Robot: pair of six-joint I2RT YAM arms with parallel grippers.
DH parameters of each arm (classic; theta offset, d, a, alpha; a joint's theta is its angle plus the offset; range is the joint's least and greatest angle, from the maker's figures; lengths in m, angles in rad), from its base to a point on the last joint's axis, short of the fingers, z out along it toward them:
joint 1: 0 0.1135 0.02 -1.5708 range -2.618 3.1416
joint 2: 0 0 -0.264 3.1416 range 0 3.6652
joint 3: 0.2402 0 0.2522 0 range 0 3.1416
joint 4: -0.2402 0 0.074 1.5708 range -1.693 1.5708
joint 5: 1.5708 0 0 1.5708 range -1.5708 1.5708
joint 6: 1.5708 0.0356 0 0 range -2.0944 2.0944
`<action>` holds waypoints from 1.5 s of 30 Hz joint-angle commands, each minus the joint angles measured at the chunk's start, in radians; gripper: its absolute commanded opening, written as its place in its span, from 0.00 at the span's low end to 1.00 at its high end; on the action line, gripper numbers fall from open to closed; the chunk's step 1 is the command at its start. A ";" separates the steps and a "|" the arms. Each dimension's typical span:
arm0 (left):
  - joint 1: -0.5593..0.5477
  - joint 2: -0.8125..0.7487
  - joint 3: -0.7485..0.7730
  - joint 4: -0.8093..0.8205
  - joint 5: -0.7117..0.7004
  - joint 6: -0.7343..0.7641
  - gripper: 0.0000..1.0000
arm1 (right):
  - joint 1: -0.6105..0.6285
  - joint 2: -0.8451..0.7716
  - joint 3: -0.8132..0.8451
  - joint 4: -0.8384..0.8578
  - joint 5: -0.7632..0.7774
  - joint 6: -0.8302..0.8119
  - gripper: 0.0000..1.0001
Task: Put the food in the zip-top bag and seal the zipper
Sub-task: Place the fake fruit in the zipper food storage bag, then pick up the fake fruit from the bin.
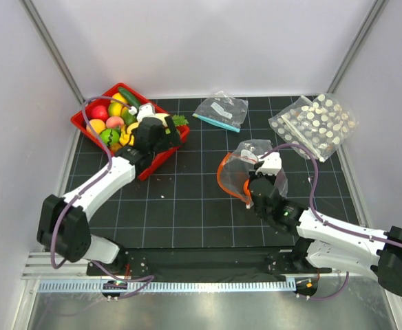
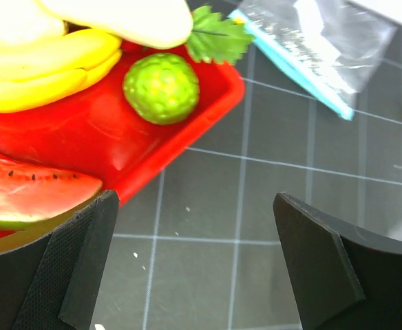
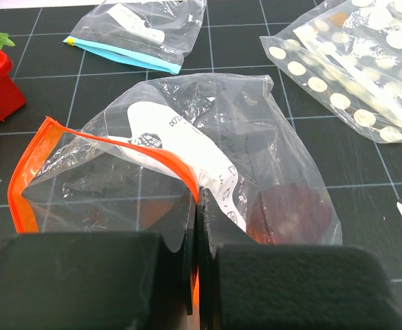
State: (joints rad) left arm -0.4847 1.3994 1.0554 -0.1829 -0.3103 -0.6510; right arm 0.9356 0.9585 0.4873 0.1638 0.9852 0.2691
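Near the worktop's middle, a crinkly clear zip-top bag [image 1: 239, 165] lies with its mouth held apart. The zipper [image 1: 223, 175], a thin orange-red strip, curves round the opening as a loop. A white label [image 3: 180, 148] inside the bag carries dark print, too small and skewed to read. The right hand [image 3: 197, 206] is clamped on that orange-red strip, its black padded fingers [image 3: 290, 282] pressed together with plastic pinched between them.

At far left, a red plastic tray [image 1: 163, 157] holds the food: a bumpy green lime [image 2: 161, 88], yellow bananas [image 2: 49, 69], a red watermelon slice [image 2: 29, 185], a white radish-like piece [image 2: 118, 17] and a green leaf sprig [image 2: 218, 34]. The left hand [image 2: 194, 261] hovers at the tray's near-right corner, jaws wide apart and gripping nothing.

Behind the zip-top bag lies a second clear bag with a teal strip [image 1: 220, 111], holding a white slip that cannot be read. A white-dotted clear bag [image 1: 314, 124] sits near the right edge.

Bare mat shows between tray and zip-top bag. The worktop [image 1: 187, 199] is black with a pale grid, closed in by plain white walls [image 1: 208, 41] with grey metal corner posts [image 1: 53, 48].
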 commanded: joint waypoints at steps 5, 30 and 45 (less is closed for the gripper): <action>0.017 0.212 0.178 -0.064 -0.056 0.025 1.00 | 0.000 -0.009 0.000 0.045 0.047 0.030 0.01; 0.132 0.579 0.455 -0.125 0.069 0.048 1.00 | 0.000 0.016 0.004 0.049 0.053 0.030 0.01; 0.149 0.518 0.374 -0.029 0.086 0.036 0.44 | 0.002 0.028 0.008 0.049 0.050 0.027 0.01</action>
State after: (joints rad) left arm -0.3382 2.0300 1.4719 -0.2497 -0.2310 -0.6189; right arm 0.9360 0.9844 0.4870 0.1638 0.9962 0.2687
